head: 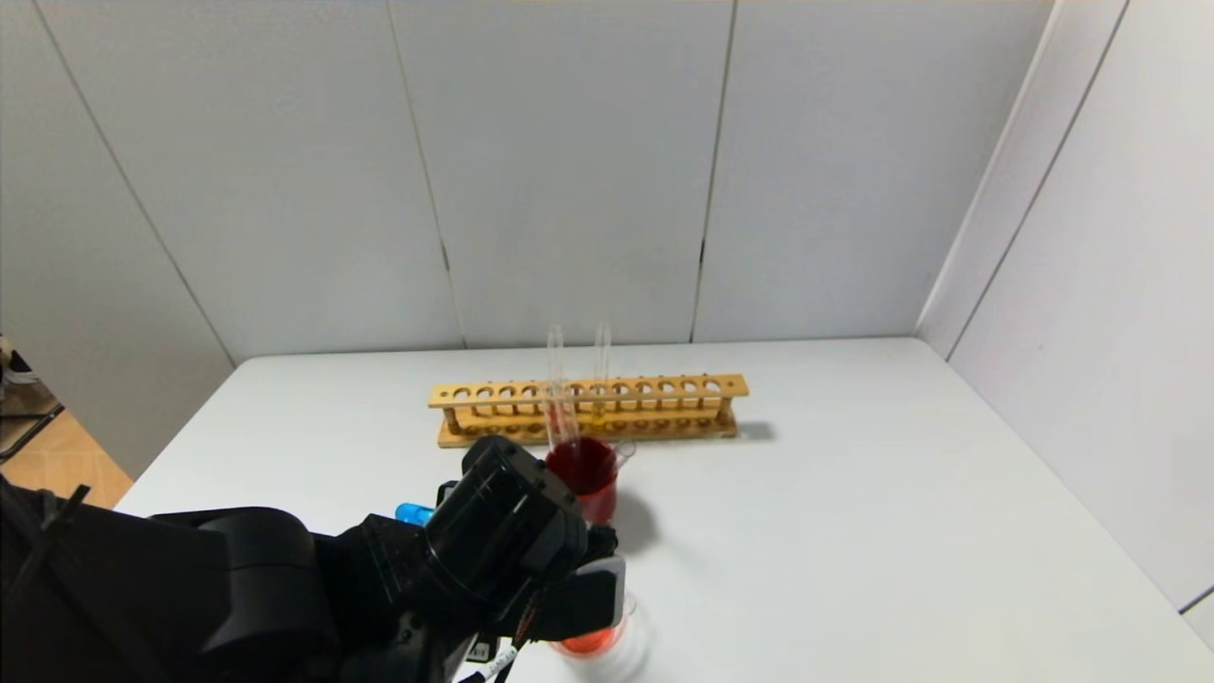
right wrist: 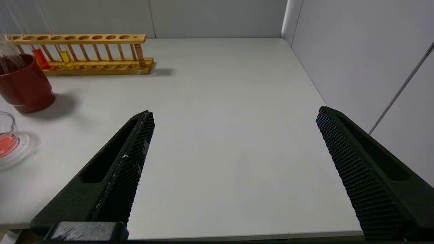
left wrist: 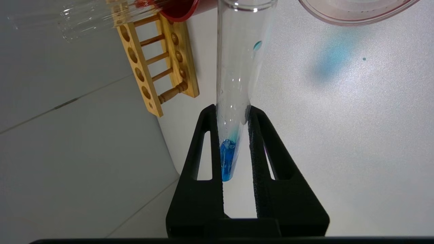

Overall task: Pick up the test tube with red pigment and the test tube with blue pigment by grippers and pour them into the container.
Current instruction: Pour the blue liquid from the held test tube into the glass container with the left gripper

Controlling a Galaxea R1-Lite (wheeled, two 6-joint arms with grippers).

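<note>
My left gripper (left wrist: 232,108) is shut on the test tube with blue pigment (left wrist: 237,67), near its rounded end. The blue liquid (left wrist: 226,159) sits at that end, and one blue drop clings farther up the glass. The tube's mouth is close beside the rim of the container (left wrist: 352,15). In the head view the tube's blue end (head: 410,513) pokes out behind the left wrist, which stands over the container (head: 593,643) holding orange-red liquid. My right gripper (right wrist: 235,113) is open and empty above the table's near right edge. A red-liquid tube (right wrist: 40,57) stands in the rack.
The wooden rack (head: 588,408) stands at the back, with a yellow-liquid tube (right wrist: 66,57) beside the red one. A dark red cup (head: 583,474) between the rack and the container holds an empty clear tube (left wrist: 84,17). A wall panel (head: 1091,285) bounds the table on the right.
</note>
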